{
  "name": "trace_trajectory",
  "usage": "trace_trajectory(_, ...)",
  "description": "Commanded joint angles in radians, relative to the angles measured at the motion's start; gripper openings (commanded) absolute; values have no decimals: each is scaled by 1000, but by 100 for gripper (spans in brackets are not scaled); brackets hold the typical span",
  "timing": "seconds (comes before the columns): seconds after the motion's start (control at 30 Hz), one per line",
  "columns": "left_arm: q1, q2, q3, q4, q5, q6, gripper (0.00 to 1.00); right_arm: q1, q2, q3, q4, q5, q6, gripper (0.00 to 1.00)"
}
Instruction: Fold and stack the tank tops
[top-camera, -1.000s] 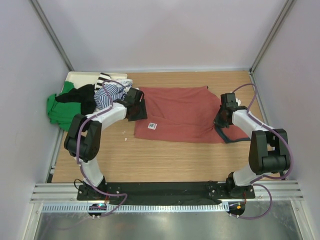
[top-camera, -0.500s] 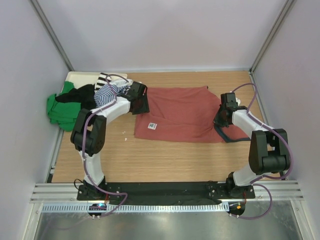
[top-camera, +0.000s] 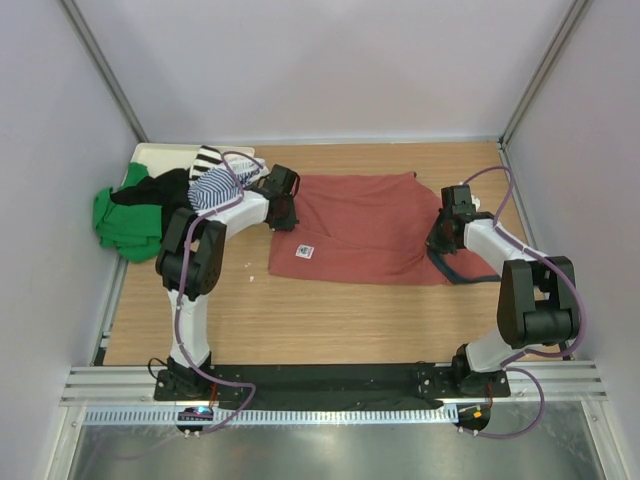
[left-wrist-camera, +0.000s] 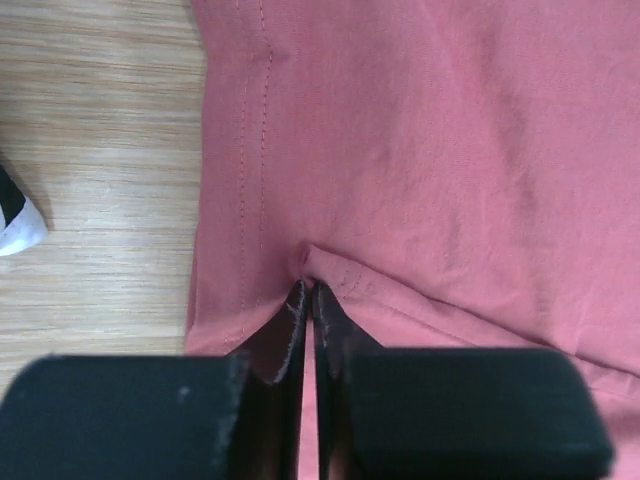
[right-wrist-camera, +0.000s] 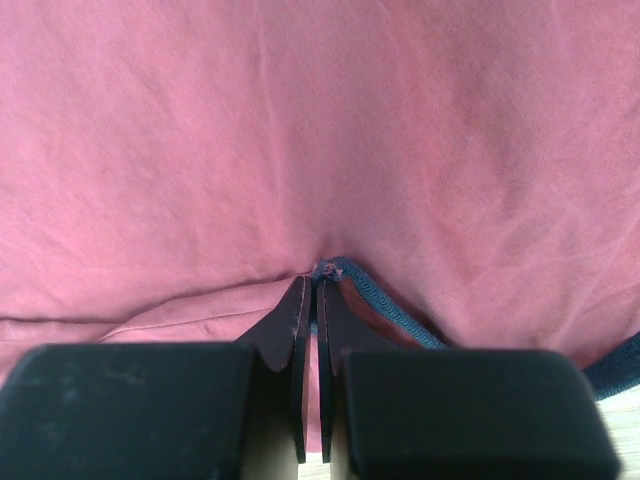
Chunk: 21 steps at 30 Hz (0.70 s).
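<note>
While the brick-red tank top (top-camera: 360, 230) lies spread on the worktop (top-camera: 330, 320) right of the pile of other tops (top-camera: 150, 205) overhead, you hold both ends. Left wrist: left fingers (left-wrist-camera: 292, 335) closed on a pinch of hem. Right wrist: right fingers (right-wrist-camera: 292, 330) clamped on cloth beside the dark trim (right-wrist-camera: 390, 305), probably an armhole. Lift both evenly, keeping the cloth taut.

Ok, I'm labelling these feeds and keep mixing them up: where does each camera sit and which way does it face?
Top external: fixed above and behind the bases, looking down at the table, brick-red tank top and clothes pile; both arms show whole.
Left wrist: on the left arm, looking down its shut jaws, pinched on the top's hemmed edge.
Right wrist: on the right arm, looking down its shut jaws, pinched on the top's dark trim.
Shared: all three show that top.
</note>
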Motion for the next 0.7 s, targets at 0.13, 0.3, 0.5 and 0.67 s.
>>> trace_trajectory(0.13,-2,-31,13,-3,-24,5,0,0,-2,20,31,3,-10,4)
trace_trajectory(0.3,-2,-62,7,-4,-37,7,0,0,-12,20,29,7,-9,2)
trace_trajectory(0.5,0,-88,-5,29,-5,13,17,0,-15,20,28,7,-9,2)
trace_trajectory(0.67,-2,-68,16,28,3,13,41,0,-10,22,29,6,-10,2)
